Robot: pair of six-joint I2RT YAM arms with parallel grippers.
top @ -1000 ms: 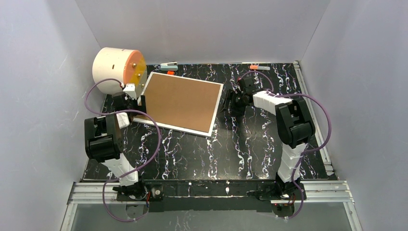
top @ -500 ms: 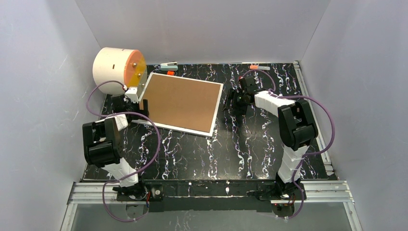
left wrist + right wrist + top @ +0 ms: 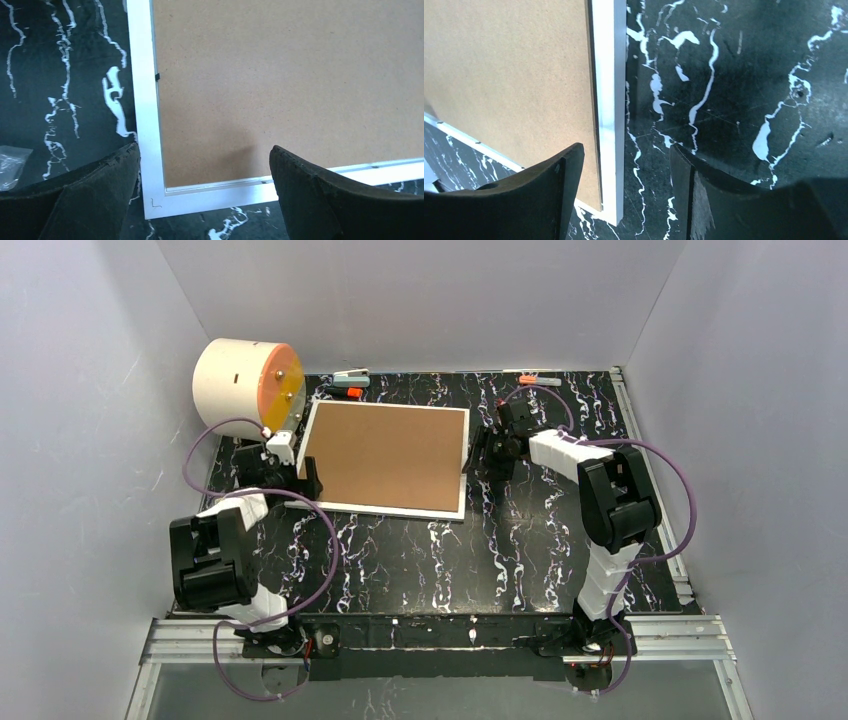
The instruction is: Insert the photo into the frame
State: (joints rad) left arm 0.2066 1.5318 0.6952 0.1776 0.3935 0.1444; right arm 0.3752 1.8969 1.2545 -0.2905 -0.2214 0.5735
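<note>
The left gripper [image 3: 205, 154] gapes wide over the frame's [image 3: 390, 508] near left corner, gripping nothing. The frame lies face down on the table [image 3: 500, 550], a brown board [image 3: 385, 455] filling it; the photo may be underneath. The right gripper [image 3: 626, 150] straddles its right edge, open and empty.

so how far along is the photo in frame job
Done: nothing that shows. The frame lies back up on the marbled table, its brown backing board seated in it. In hand: the open left pincer straddles the frame's near left corner and the open right pincer its right edge; neither grips. Left: open the back, put in the photo, which no view shows, and close it.
</note>
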